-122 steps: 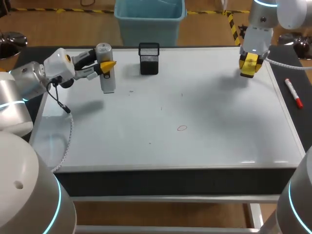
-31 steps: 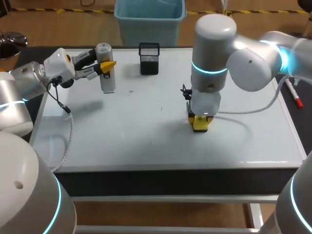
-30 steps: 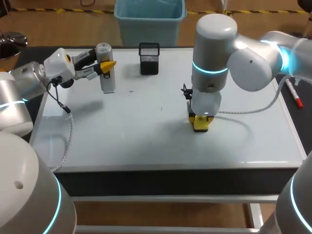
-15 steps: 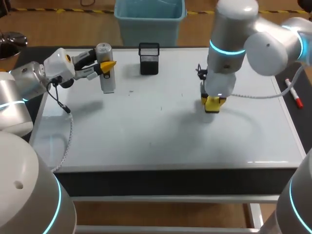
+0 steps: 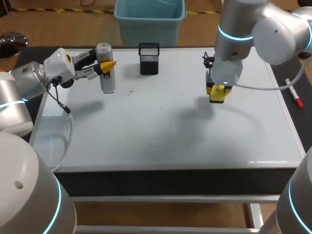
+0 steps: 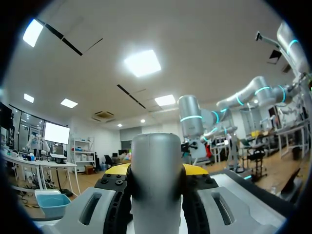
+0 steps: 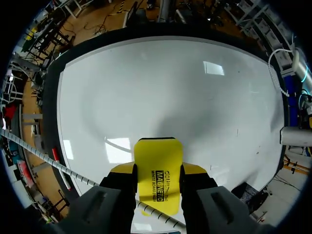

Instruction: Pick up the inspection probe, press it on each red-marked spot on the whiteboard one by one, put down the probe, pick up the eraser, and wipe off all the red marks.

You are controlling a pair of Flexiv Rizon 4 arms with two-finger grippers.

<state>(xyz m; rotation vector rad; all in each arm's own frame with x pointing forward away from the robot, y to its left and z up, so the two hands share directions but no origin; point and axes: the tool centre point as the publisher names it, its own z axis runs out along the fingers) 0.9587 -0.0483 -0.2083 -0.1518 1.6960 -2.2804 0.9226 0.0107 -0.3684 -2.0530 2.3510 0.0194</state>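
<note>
We found lettering in one place only. The yellow eraser [image 7: 157,161] carried a few short lines of black capital print on its upper face. In the right wrist view these lines stood sideways, near the end of the eraser that sat between the two yellow fingertips of the right gripper [image 7: 158,171], which clamped it from both sides. In the head view the eraser was too small for us to make out any print.

Black table [image 5: 170,180], pale metal frame.
</note>
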